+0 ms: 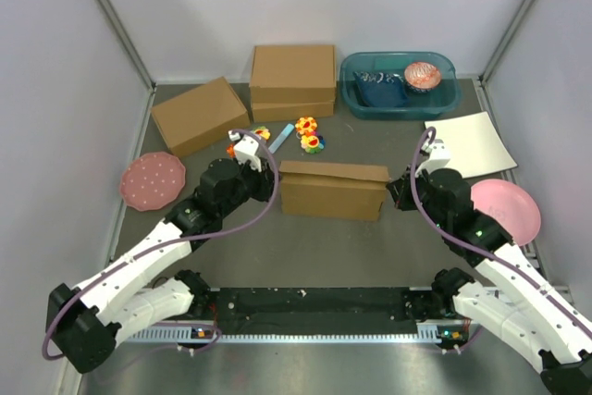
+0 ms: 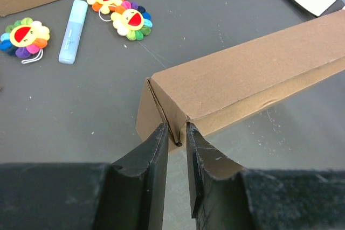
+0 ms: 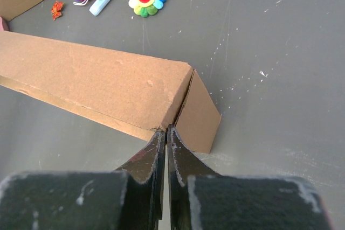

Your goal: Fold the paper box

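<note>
The paper box (image 1: pixel 333 190) stands mid-table as a long, narrow brown cardboard shape with end flaps folded in. My left gripper (image 1: pixel 276 182) is at its left end. In the left wrist view the fingers (image 2: pixel 156 149) are nearly closed around the end corner of the box (image 2: pixel 253 74), with a flap edge between the tips of the gripper (image 2: pixel 177 133). My right gripper (image 1: pixel 393 190) is at the right end. In the right wrist view the gripper (image 3: pixel 166 129) is pinched shut on the corner edge of the box (image 3: pixel 91 79), beside the end flap (image 3: pixel 199 114).
Behind the paper box lie flower toys (image 1: pixel 308 136) and a light blue tube (image 1: pixel 282 131). A smaller angled brown box (image 1: pixel 199 115), a taller brown box (image 1: pixel 292 80) and a teal bin (image 1: pixel 398 83) stand at the back. Pink plates (image 1: pixel 153 180) (image 1: pixel 507 210) and white paper (image 1: pixel 472 143) flank the arms.
</note>
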`<act>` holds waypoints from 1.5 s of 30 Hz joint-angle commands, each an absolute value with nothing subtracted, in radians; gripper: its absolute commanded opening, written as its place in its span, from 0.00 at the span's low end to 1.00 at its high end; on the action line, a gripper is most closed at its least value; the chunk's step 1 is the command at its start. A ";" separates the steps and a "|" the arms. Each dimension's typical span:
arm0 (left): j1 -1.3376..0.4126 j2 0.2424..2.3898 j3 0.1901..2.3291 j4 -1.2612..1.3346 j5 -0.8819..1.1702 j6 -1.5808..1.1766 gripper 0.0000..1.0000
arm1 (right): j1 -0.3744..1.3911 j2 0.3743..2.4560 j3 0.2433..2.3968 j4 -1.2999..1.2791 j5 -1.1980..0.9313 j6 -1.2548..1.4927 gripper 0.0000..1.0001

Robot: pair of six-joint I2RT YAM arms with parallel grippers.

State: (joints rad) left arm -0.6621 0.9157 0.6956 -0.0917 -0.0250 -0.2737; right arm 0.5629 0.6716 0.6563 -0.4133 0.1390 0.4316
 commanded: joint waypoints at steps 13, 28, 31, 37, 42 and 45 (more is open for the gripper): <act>-0.663 0.948 0.749 -0.045 -0.017 -0.252 0.00 | 0.571 0.706 0.641 -0.517 0.141 0.443 0.00; -0.669 0.980 0.525 0.028 -0.037 -0.374 0.00 | 0.571 0.696 0.635 -0.515 0.117 0.462 0.00; -0.667 0.991 0.493 0.029 -0.063 -0.393 0.00 | 0.571 0.687 0.629 -0.517 0.115 0.465 0.00; -0.669 1.006 0.494 0.005 -0.075 -0.410 0.00 | 0.572 0.658 0.676 -0.535 0.121 0.469 0.07; -0.669 0.989 0.511 -0.025 -0.077 -0.403 0.00 | 0.572 0.653 0.800 -0.592 0.149 0.434 0.25; -0.667 0.985 0.515 -0.028 -0.077 -0.403 0.00 | 0.571 0.664 0.891 -0.601 0.156 0.404 0.26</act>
